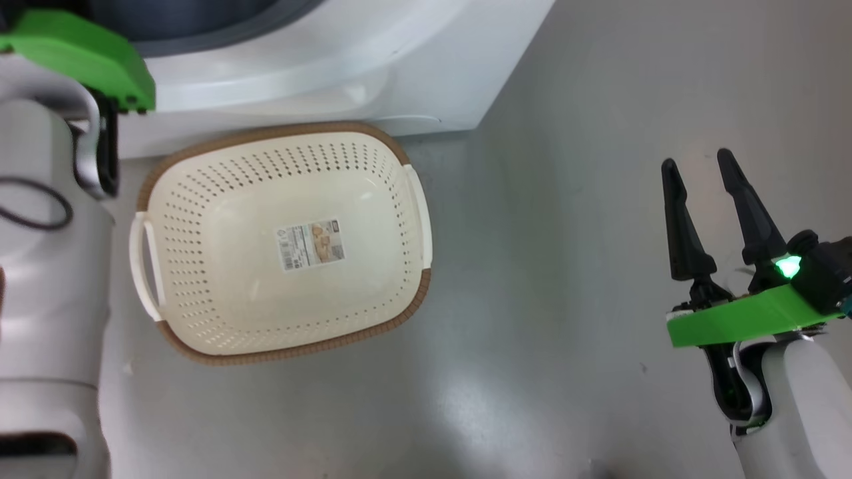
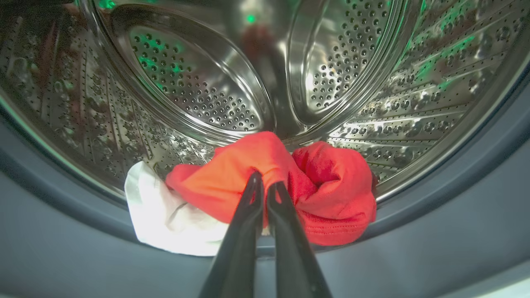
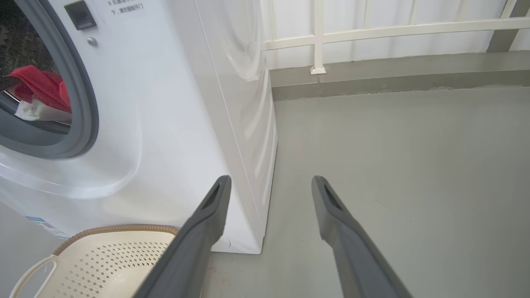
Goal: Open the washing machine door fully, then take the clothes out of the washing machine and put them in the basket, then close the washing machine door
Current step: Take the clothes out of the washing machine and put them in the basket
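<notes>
Red clothes (image 2: 331,186) at drum lip, lower centre of left wrist view; left hand (image 2: 265,182) clamped on them; right hand (image 1: 697,159) spread apart, lower right; basket (image 1: 418,303) holds nothing yet; door opening judged done; lift-out, transfer, door closing remain.

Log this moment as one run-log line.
step: take clothes out | left gripper: shut on clothes in drum | right gripper: open, above floor | basket: empty, before washing machine
</notes>
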Motion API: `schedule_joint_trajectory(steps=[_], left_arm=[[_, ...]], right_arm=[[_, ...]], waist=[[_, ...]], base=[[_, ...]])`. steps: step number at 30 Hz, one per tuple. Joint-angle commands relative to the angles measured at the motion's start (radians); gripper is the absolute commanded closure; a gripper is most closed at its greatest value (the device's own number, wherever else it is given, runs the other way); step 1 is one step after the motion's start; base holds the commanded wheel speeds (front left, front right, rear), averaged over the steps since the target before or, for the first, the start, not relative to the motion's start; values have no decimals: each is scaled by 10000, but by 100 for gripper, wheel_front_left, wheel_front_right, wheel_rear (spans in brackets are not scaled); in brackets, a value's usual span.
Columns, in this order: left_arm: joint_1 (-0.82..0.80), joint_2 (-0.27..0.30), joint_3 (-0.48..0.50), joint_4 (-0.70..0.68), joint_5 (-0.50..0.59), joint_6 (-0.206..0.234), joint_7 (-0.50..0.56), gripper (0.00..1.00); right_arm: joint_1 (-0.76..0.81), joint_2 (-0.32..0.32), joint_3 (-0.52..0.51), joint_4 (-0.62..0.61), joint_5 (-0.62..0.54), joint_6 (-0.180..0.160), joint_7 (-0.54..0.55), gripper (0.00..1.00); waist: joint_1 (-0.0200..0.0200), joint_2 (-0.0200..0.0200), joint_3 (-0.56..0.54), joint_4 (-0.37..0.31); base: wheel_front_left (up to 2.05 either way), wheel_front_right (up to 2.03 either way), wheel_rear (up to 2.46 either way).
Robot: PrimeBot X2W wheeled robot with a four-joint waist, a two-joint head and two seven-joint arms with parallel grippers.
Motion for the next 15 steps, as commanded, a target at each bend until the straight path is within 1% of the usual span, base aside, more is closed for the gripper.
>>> schedule_joint_trajectory(steps=[1,2,3,7,13,15], left_arm=[[567,321,327,-831,-91,-64,-88,100],[837,260,393,-1170,-74,-96,-89,100],[837,260,393,-1170,-74,-96,-89,100],[1818,-18,726,-2404,-15,-249,-90,100],[3047,-427,1075,-3864,226,-539,-90,100],[3500,-615,1246,-4561,288,-685,-90,100]], right_arm=[[402,-104,105,-173,-95,46,-88,0],[464,-117,70,-158,-98,46,-88,0],[464,-117,70,-158,-98,46,-88,0],[718,-158,-63,-118,-101,46,-88,0],[939,-188,-186,-91,-103,46,-88,0],[965,-196,-237,-110,-117,46,-88,0]], waist=[[0,0,-431,314],[0,0,-532,374],[0,0,-532,374],[0,0,-887,593],[0,0,-1224,813],[0,0,-1275,918]], base=[[0,0,0],[0,0,0],[0,0,0],[0,0,0],[0,0,0],[0,0,0]])
